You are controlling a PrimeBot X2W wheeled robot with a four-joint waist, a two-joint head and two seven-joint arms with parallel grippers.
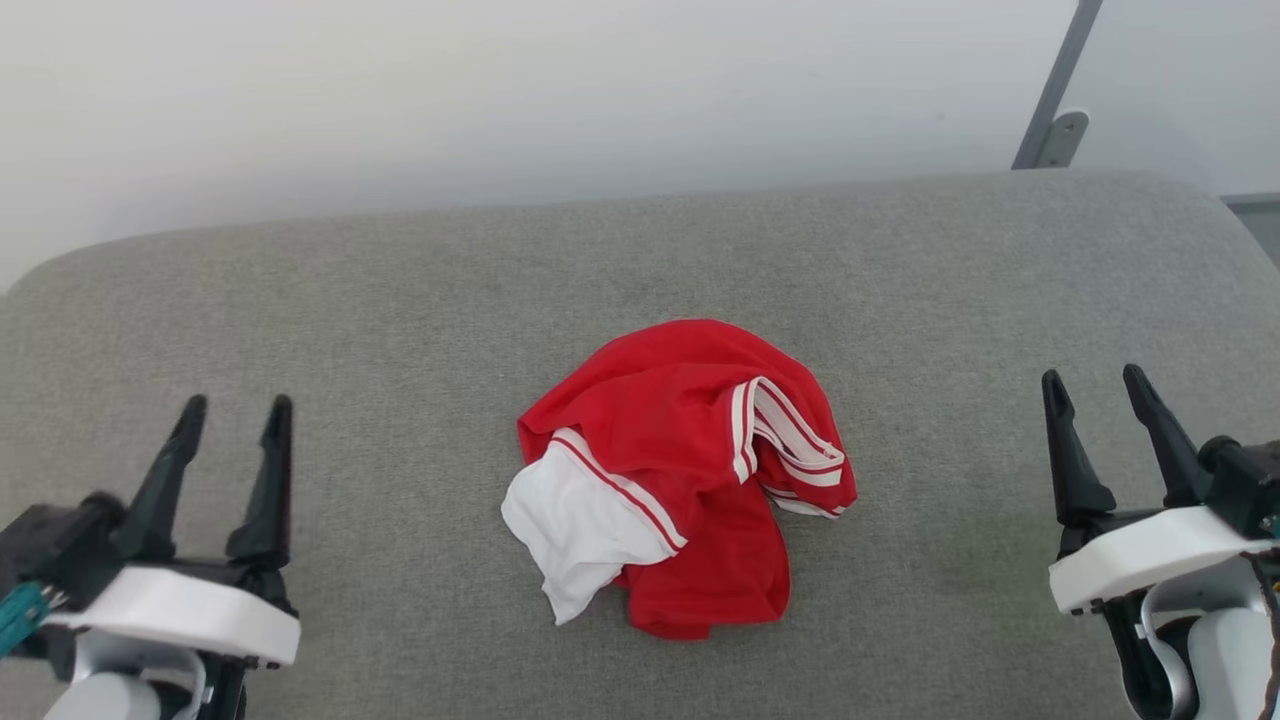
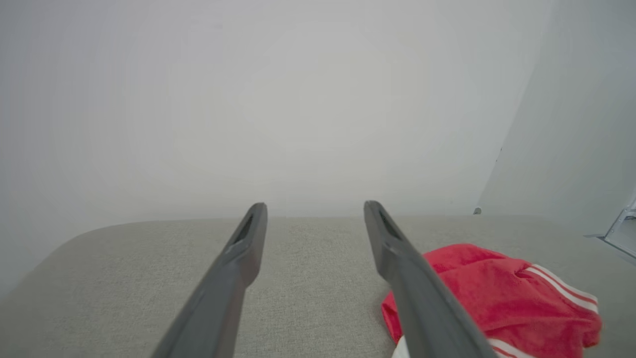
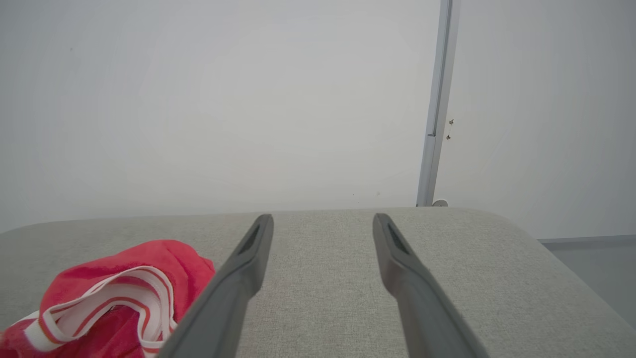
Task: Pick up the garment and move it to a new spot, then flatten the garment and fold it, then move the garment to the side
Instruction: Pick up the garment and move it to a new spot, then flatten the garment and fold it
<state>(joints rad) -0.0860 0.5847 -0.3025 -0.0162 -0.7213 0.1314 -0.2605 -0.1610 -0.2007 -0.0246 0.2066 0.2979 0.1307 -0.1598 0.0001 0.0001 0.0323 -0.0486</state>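
Note:
The garment (image 1: 680, 470) lies crumpled in a heap at the middle of the grey cushioned surface (image 1: 400, 300). It is red, with a white sleeve at its lower left and red-and-white striped trim on its right; any print is hidden in the folds. My left gripper (image 1: 235, 410) hovers open at the lower left, well apart from the heap. My right gripper (image 1: 1095, 382) is open at the lower right, equally far off. The left wrist view has the garment (image 2: 497, 298) to the right of my open left gripper (image 2: 314, 206). Its striped trim (image 3: 104, 303) lies left of my open right gripper (image 3: 323, 219).
A pale wall (image 1: 500, 90) rises behind the surface's far edge. A grey metal post with a bracket (image 1: 1055, 100) stands at the back right. The surface's rounded right edge (image 3: 556, 248) drops off to a lower floor area.

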